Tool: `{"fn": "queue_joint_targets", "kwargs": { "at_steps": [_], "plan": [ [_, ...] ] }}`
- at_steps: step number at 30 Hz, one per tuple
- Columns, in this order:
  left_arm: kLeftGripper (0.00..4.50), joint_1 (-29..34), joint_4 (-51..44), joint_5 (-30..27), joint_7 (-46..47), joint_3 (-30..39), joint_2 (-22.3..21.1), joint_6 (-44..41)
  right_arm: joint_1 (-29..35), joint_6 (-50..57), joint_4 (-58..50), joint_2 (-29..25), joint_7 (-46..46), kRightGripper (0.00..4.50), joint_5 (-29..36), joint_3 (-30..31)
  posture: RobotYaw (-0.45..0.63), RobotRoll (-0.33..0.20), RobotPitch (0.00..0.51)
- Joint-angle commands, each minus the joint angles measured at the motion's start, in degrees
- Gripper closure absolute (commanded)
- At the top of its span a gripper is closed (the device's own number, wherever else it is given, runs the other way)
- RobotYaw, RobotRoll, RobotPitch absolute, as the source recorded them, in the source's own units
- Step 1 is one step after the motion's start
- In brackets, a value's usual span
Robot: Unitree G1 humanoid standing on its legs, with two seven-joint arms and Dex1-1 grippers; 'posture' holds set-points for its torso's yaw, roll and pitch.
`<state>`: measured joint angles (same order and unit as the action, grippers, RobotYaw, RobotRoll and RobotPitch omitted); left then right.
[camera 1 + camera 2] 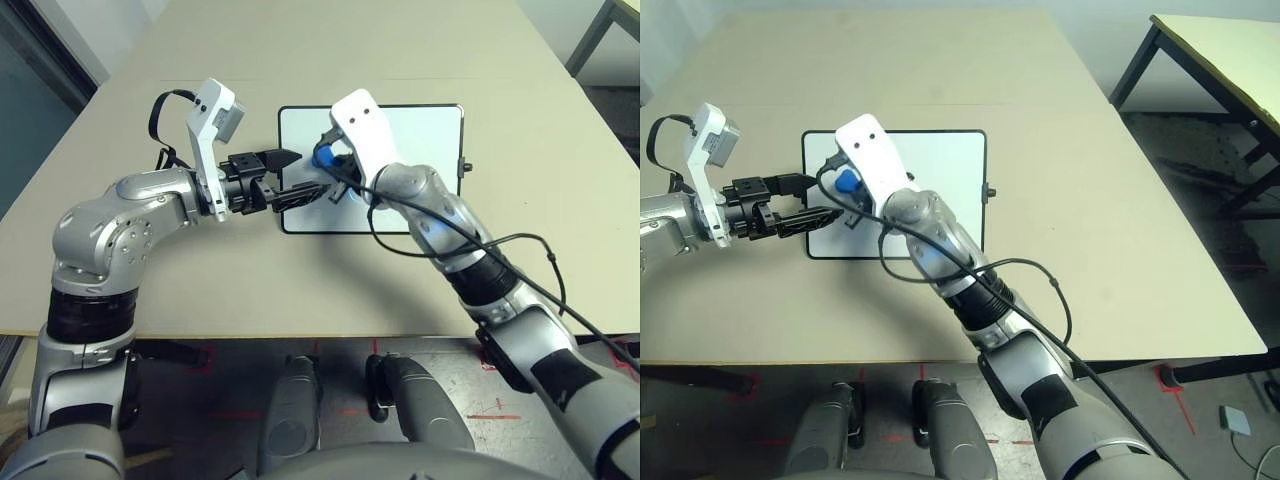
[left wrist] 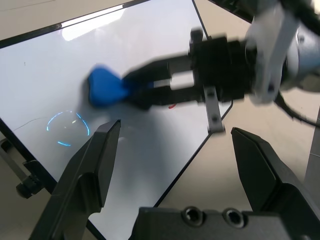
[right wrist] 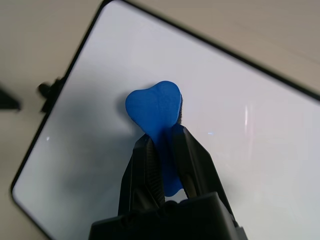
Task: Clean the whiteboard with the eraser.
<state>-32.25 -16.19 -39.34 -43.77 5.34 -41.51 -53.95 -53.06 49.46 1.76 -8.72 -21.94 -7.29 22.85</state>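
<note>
I see the bright blue eraser (image 3: 152, 107) pinched in my right gripper (image 3: 165, 150), jaws clamped on it, pressed on the whiteboard (image 1: 420, 130) mid-counter (image 1: 300, 290). My left gripper (image 2: 175, 150) hovers over the board's left edge, jaws spread, empty.

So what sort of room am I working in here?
Probably a lab or workshop test area: a plain beige table holding just the whiteboard, a second table alongside, and red tape marks on a concrete floor.
</note>
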Motion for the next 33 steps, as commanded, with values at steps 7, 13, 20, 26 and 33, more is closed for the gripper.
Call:
{"fn": "queue_joint_targets", "kwargs": {
  "at_steps": [7, 13, 20, 26, 33],
  "plan": [
    [0.0, 0.8, -1.5, -0.7, -0.1, -0.4, -0.2, -0.8, 3.9, 1.2, -1.0, 0.7, -0.5, 4.08, -0.6, 2.0, 0.06, 0.0, 0.176],
    [0.0, 1.0, -1.8, -1.2, 0.0, -0.2, -0.6, -1.0, 7.8, 3.3, -3.8, 0.2, -2.3, 4.08, -0.8, 5.2, 0.06, 0.0, 0.176],
    [0.0, 0.5, -1.3, -1.0, -0.2, -0.7, -0.5, -0.8, 5.9, 1.0, -1.0, 0.0, -1.2, 4.08, -1.6, 3.1, 0.06, 0.0, 0.173],
    [0.0, 0.2, -1.1, -0.9, -0.4, -1.1, -0.4, -0.7, 1.5, -2.1, 2.8, -0.5, 1.4, 4.08, -2.0, -1.1, 0.05, 0.0, 0.171],
    [0.0, 0.1, -1.0, -0.9, -0.6, -1.1, -0.4, -0.6, 1.9, -2.4, 3.1, 0.4, 1.6, 4.08, -2.1, -1.1, 0.06, 0.0, 0.172]
  ]
}}
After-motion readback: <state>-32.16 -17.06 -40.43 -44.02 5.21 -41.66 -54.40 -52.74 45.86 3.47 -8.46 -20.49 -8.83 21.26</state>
